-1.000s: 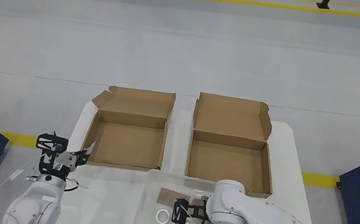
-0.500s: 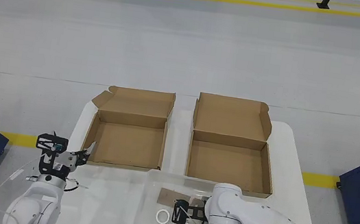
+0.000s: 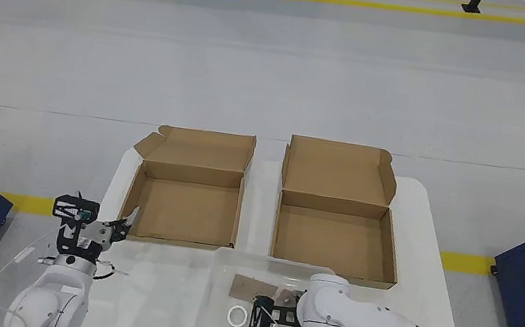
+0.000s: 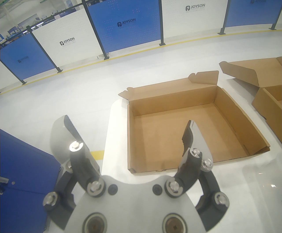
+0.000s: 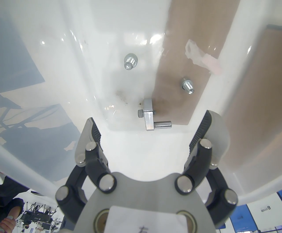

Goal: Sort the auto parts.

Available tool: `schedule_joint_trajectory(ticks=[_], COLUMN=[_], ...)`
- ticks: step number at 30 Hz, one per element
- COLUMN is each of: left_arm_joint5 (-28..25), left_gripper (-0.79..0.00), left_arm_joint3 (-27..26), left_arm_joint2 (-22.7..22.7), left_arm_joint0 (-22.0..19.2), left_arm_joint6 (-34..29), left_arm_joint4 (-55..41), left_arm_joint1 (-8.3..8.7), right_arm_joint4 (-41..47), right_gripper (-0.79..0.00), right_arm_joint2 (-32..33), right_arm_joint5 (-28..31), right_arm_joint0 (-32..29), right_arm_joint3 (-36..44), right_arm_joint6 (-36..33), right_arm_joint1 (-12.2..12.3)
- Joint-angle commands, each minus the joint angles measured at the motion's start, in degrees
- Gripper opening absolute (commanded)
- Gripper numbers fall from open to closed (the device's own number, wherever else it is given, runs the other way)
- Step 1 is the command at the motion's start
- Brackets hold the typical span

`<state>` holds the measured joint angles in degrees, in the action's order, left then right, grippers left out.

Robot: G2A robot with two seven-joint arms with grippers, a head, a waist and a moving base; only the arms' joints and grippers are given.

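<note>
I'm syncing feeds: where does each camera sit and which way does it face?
Top: above the arms, looking down on left box, right box, clear tray; left gripper, right gripper show.
Left wrist, behind its open fingers: faces the left box.
Right wrist, behind its open fingers: faces metal parts in the tray.
Shared: top and left wrist both show the left box.

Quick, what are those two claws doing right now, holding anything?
Left gripper: open, holding nothing.
Right gripper: open, holding nothing, over the clear bin.
</note>
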<state>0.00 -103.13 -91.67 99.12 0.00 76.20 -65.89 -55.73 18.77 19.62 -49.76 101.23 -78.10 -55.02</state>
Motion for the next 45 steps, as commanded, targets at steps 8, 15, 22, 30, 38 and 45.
schedule_joint_trajectory(ticks=[8, 15, 22, 30, 38, 45], left_arm_joint5=[0.0, 0.0, 0.0, 0.0, 0.0, 0.0], left_gripper=[0.0, 0.0, 0.0, 0.0, 0.0, 0.0], left_arm_joint3=[0.0, 0.0, 0.0, 0.0, 0.0, 0.0], left_arm_joint2=[0.0, 0.0, 0.0, 0.0, 0.0, 0.0], left_arm_joint0=[0.0, 0.0, 0.0, 0.0, 0.0, 0.0], left_arm_joint6=[0.0, 0.0, 0.0, 0.0, 0.0, 0.0], left_arm_joint4=[0.0, 0.0, 0.0, 0.0, 0.0, 0.0], left_arm_joint1=[0.0, 0.0, 0.0, 0.0, 0.0, 0.0], right_arm_joint4=[-0.55, -0.95, -1.27, -4.79, -5.55, -5.02], right_gripper=[-0.394, -0.465, -0.468, -0.376, -0.403, -0.431], right_arm_joint2=[0.72, 1.29, 1.96, 2.3, 2.49, 2.28], right_arm_joint5=[0.14, 0.71, 1.28, 1.28, 2.29, 3.39], right_arm_joint0=[-0.95, -1.49, -1.98, -2.42, -2.83, -2.46], right_arm_joint3=[-0.3, -0.52, -0.74, 0.76, 0.78, -1.63], right_arm_joint6=[-0.33, -0.5, -0.43, -0.65, -1.1, -0.46], right_arm_joint1=[-0.37, -0.62, -0.82, -1.05, -1.57, -2.66])
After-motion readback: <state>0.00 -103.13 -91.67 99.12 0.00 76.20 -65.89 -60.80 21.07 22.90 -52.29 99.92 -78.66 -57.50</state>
